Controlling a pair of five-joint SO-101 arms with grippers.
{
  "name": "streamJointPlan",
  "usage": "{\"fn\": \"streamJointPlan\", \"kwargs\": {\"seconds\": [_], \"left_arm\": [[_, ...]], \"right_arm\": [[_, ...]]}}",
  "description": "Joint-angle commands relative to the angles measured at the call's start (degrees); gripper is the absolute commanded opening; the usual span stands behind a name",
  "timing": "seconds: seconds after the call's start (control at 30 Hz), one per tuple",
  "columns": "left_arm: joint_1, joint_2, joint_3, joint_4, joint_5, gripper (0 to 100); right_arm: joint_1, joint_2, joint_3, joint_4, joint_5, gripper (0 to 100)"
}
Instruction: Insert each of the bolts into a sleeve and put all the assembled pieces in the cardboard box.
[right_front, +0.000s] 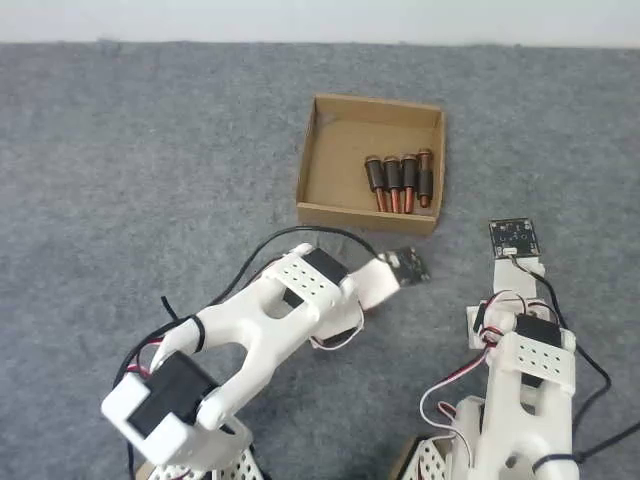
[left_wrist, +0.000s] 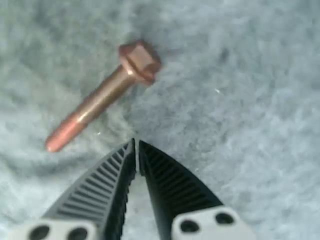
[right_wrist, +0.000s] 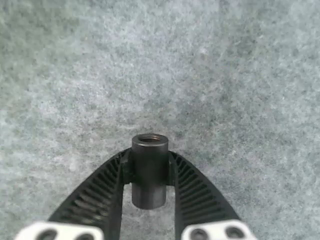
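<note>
Bolt (left_wrist: 102, 97): one loose; four assembled pieces (right_front: 400, 182) in the box (right_front: 330, 130). Left gripper (left_wrist: 136, 145) hovers closed beside it; right gripper (right_wrist: 149, 155) clamps one sleeve (right_wrist: 149, 170).

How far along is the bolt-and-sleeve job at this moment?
Done: four assembled pieces lie in the cardboard box. In hand: the right gripper grips a black sleeve. Remaining: one bare bolt lies on the carpet before the shut, empty left gripper; it needs inserting and boxing.

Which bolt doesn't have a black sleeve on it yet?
The bare copper bolt lying alone on the grey carpet, just ahead of the left gripper. The four bolts in the cardboard box each already wear a black sleeve.
</note>
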Motion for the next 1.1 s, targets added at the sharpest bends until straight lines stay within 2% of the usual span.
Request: {"fn": "streamJointPlan", "kwargs": {"seconds": [0.0,0.13,0.2,0.33,0.6,0.73,1.07], "left_arm": [[-0.97,-2.29,-2.95,0.97,-10.81,3],[-5.45,-2.29,-2.95,-2.64,-13.63,13],[-8.09,-2.29,-3.03,-5.45,-13.8,14],[-10.29,-2.29,-4.35,-7.03,-19.43,14],[-9.32,-2.2,-8.13,-7.03,-26.46,14],[-6.68,-1.58,-8.66,-7.03,-29.63,14],[-2.11,-0.53,-8.4,-9.14,-30.15,15]], "right_arm": [[0.66,-2.24,-0.53,-0.84,0.79,0.7],[3.21,-2.33,-0.79,-1.19,0.44,0.7],[4.79,-2.51,-0.88,-1.19,0.35,0.7],[4.97,-2.24,-0.88,-1.8,0.35,0.7],[4.88,-2.24,-0.7,-2.77,0.35,0.7],[4.88,-2.24,-0.7,-2.86,0.35,0.7],[3.65,-2.24,-0.79,-2.86,0.44,0.7]]}}
